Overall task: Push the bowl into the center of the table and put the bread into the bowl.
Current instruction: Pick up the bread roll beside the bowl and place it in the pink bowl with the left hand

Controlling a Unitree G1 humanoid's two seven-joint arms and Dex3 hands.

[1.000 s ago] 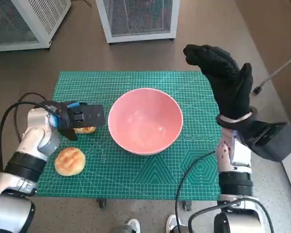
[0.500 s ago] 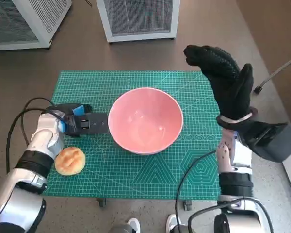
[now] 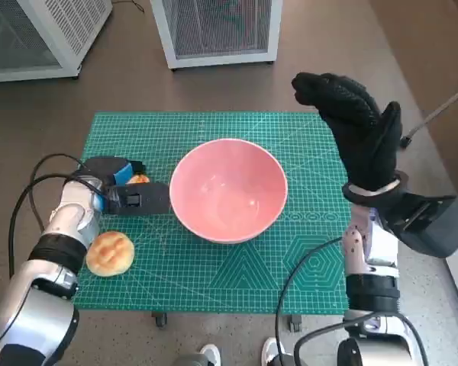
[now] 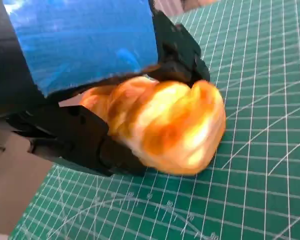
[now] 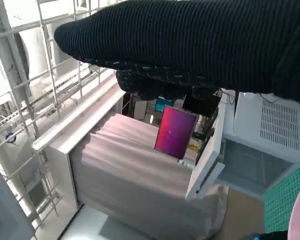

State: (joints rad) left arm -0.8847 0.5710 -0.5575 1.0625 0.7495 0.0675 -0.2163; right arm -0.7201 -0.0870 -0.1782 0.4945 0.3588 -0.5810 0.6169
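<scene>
Bread [image 4: 165, 125] gripped in the black left hand [image 3: 126, 191] at frame left, just beside the pink bowl [image 3: 228, 189] at centre of the green mat [image 3: 305, 252], second bun [image 3: 110, 252] lower left, gloved right hand [image 3: 359, 130] raised upper right, fingers curled together, holding nothing

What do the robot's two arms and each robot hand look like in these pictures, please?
Both forearms are pale silver-grey with dark bands at the joints, and black cables loop beside each. The left robot hand is black and boxy, with bright blue tape over its back. The right robot hand wears a black knitted glove, with a pale band at the wrist and a dark grey block beside the forearm.
</scene>
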